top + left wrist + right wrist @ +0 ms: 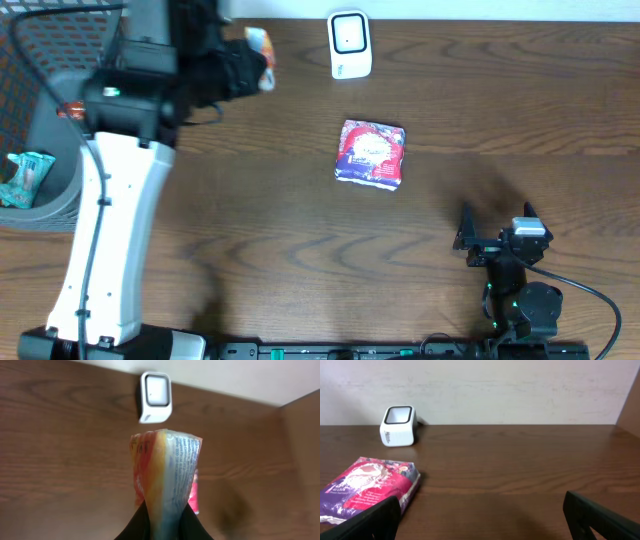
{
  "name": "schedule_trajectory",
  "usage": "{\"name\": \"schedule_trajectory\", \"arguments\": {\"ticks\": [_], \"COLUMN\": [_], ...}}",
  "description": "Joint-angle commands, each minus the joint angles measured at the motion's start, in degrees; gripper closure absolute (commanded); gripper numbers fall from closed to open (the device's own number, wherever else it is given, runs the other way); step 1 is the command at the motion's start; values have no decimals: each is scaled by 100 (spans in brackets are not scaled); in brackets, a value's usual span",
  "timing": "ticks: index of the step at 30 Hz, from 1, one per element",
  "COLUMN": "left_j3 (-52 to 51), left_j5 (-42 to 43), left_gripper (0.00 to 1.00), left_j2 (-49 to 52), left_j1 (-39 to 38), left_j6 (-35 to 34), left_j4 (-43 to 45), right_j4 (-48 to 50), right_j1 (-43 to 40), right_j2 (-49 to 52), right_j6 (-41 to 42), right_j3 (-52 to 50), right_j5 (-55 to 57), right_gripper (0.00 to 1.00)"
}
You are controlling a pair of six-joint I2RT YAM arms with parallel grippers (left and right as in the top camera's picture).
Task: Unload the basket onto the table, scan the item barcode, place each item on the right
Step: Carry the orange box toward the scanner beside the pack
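My left gripper (pixel 164 527) is clamped on the lower end of a thin snack packet (pixel 165 470). It holds the packet above the far left of the table, just left of the barcode scanner (pixel 350 45) and apart from it.

In the left wrist view the packet stands edge-on between the black fingers (pixel 134 527). It is glossy film, orange and yellow on one face, pale with fine print on the other. I judge it very light, soft and slippery, so it will likely flop and twist rather than stay flat. The pinch near one end seems the right hold, since it leaves the printed faces free. I cannot make out a barcode at this angle.

The scanner is a small white rounded block of hard plastic with a dark-framed window on top. It stands on the dark wood-grain table (pixel 500 110).

My right gripper (pixel 497 232) sits near the front right with its jaws spread wide, holding nothing. A second pouch (pixel 372 153), purple and red, puffy and crinkled, lies flat mid-table. A grey bin (pixel 55 140) at the left holds a teal packet (pixel 25 178).
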Motion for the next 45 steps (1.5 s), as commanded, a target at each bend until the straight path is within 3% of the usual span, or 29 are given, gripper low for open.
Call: {"name": "schedule_trajectory", "arguments": {"ticks": [1, 17, 25, 28, 35, 40, 45], "left_j3": [-208, -372, -372, -374, -468, -721, -817], "left_j5": [-1554, -1784, -1456, -997, -970, -1681, -1606], "left_gripper": [92, 92, 93, 93, 93, 92, 93], "left_j2": [256, 2098, 2907, 3016, 3025, 3025, 3025], "left_j1": [-505, -1307, -1368, -1410, -1663, -1757, -1757], "left_j6": [136, 107, -472, -470, -474, -647, -647], "left_j4": [-37, -127, -315, -343, -341, -232, -162], "right_j4": [-20, -20, -20, -20, -20, -20, -20], "right_j1": [55, 55, 55, 55, 55, 55, 55], "right_j2": [-31, -31, -31, -31, -31, -31, -31], "right_j6": [-22, -22, -22, -22, -22, -22, -22], "right_j3": [-13, -13, -13, -13, -13, -13, -13], "right_j5": [-33, -33, -33, -33, -33, -33, -33], "right_gripper": [1, 1, 1, 1, 1, 1, 1]}}
